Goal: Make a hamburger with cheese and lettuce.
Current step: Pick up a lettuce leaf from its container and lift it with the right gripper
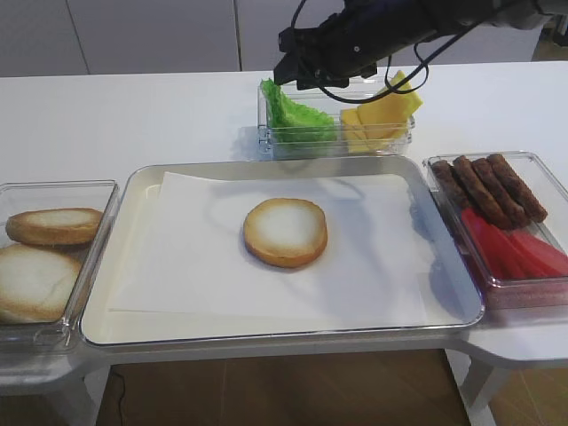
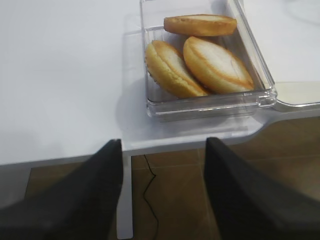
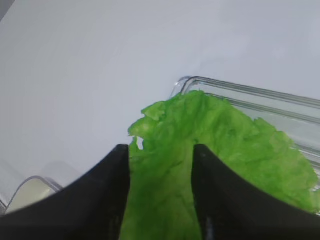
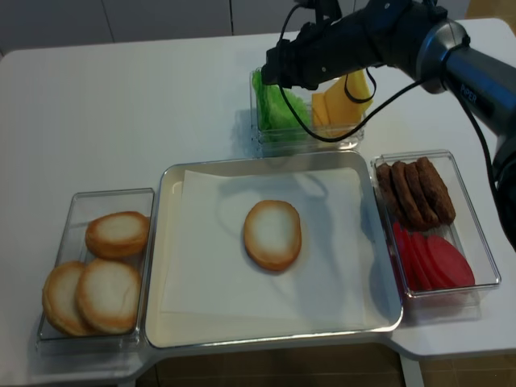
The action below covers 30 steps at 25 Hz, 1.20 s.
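On the paper-lined tray (image 1: 133,191) lies a bun half (image 1: 285,232), pale face up and bare. Behind the tray, a clear box (image 1: 266,138) holds lettuce (image 1: 297,115) and cheese (image 1: 382,115). The right gripper (image 3: 161,170) is at the box, its fingers either side of a lettuce leaf; grip unclear. The left gripper (image 2: 162,165) hangs partly open near a box of buns (image 2: 200,60).

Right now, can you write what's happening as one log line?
step: grabbing lettuce | right claw: around leaf, in clear box | bun: bare on tray | cheese: untouched
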Each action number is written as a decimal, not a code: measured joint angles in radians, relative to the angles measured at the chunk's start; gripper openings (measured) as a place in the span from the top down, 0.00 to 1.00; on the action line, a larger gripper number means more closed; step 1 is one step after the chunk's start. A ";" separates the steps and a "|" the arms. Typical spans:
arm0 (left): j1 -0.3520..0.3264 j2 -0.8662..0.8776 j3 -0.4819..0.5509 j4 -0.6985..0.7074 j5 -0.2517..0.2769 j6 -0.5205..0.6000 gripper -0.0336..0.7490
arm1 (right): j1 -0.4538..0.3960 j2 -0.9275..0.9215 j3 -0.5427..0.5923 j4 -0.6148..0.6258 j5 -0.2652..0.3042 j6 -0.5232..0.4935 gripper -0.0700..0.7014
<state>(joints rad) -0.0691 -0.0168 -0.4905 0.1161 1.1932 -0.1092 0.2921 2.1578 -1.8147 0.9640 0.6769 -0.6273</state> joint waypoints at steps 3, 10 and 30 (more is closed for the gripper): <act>0.000 0.000 0.000 0.000 0.000 0.000 0.46 | 0.000 0.000 0.000 0.000 -0.002 0.000 0.53; 0.000 0.000 0.000 0.000 0.000 0.000 0.46 | 0.000 0.000 0.000 -0.001 -0.005 0.000 0.72; 0.000 0.000 0.000 0.000 0.000 0.000 0.46 | 0.000 0.000 0.000 0.107 -0.007 -0.067 0.34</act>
<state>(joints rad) -0.0691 -0.0168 -0.4905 0.1161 1.1932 -0.1092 0.2921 2.1578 -1.8147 1.0714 0.6700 -0.6945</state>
